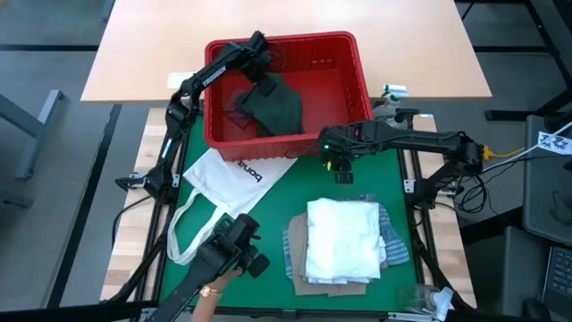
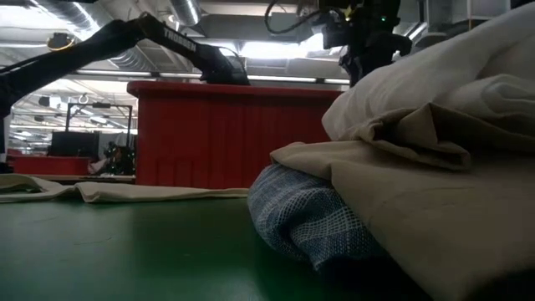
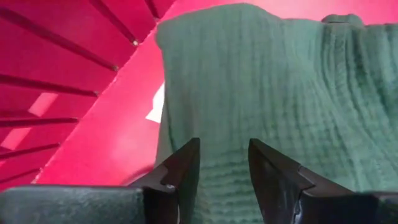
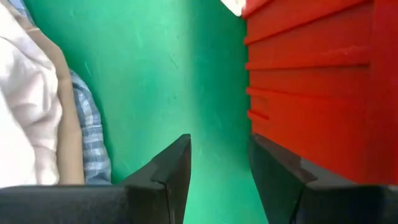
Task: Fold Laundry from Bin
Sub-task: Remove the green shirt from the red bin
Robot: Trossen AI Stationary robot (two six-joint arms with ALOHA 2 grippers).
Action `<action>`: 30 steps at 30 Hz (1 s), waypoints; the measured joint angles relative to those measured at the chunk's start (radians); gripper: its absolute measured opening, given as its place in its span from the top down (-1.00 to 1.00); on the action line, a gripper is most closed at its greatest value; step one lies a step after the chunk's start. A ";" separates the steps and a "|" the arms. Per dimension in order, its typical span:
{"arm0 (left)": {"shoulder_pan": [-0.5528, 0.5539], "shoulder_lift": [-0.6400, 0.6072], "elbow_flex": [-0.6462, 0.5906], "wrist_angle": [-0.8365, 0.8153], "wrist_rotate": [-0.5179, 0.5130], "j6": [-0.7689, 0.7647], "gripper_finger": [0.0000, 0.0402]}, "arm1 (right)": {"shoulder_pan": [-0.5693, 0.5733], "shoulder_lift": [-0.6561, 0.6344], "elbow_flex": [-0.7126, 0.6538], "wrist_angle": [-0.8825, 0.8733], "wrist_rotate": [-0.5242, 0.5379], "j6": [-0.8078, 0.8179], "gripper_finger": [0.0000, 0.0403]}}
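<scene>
The left gripper (image 3: 224, 163) is hanging inside the red bin (image 1: 357, 67) in the upper middle of the high view, its two dark fingers standing apart with nothing between them, right over the dark green-grey top (image 1: 275, 105). To my eye it is lining up to take hold of that garment. The right gripper (image 4: 219, 160) is waiting centre frame, just past the bin's near wall, jaws apart and empty above bare mat, seemingly ready to help.

The folded laundry is sitting lower right of centre: the large white shirt (image 1: 341, 237) on top, tan shirt (image 2: 401, 180) under it, blue-striped cloth (image 2: 305, 219) peeking out below, stacked probably to keep finished pieces together. A white tote bag (image 1: 223, 183) is lying flat lower left, out of the way.

The green mat (image 1: 277, 197) is covering the work area, with a pale wooden table (image 1: 161, 45) beyond; a person's hand (image 1: 207, 300) is showing at the bottom edge
</scene>
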 joint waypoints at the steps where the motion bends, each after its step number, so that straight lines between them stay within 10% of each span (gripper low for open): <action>1: 0.003 0.000 0.000 0.000 -0.001 -0.002 0.35 | 0.000 0.000 -0.003 0.000 0.000 0.000 0.20; 13: 0.030 0.000 -0.127 0.047 0.059 -0.078 0.35 | 0.000 0.000 -0.009 0.000 0.000 0.001 0.20; 21: 0.029 0.000 -0.159 0.097 0.292 -0.008 0.38 | 0.000 0.000 -0.009 0.000 0.000 0.000 0.20; 30: 0.028 0.000 -0.159 0.127 0.349 -0.081 0.95 | 0.000 0.000 -0.009 0.000 0.000 0.000 0.20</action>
